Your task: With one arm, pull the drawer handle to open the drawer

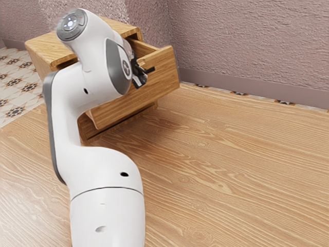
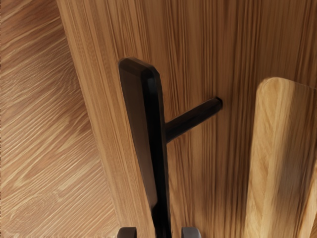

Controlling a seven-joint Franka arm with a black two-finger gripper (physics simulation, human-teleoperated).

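Wrist view settles the matter: the black handle (image 2: pixel 146 148) runs straight out from between the jaws. One fingertip (image 2: pixel 127 232) stands on either side of its near end, and a sliver of wood shows between each tip and the bar. I judge the jaws slightly parted, straddling the bar rather than clamped on it. A short post joins the bar to the drawer (image 2: pixel 208 59) front, which lies just behind the handle and at a slant to the hand.

From the exterior view, the cabinet (image 1: pixel 46 51) sits by the counter's (image 1: pixel 231 154) far edge, toward the exterior view's left. The drawer (image 1: pixel 154 85) already stands partly out of it, with its front facing the exterior view's right. The handle (image 1: pixel 148 69) is at the middle of that front, with the hand directly against it.

The next move likely turns on this: the pull must run square off the drawer front, along the drawer's own slide. With the jaws loose, a skewed pull could let the bar slip out sideways.
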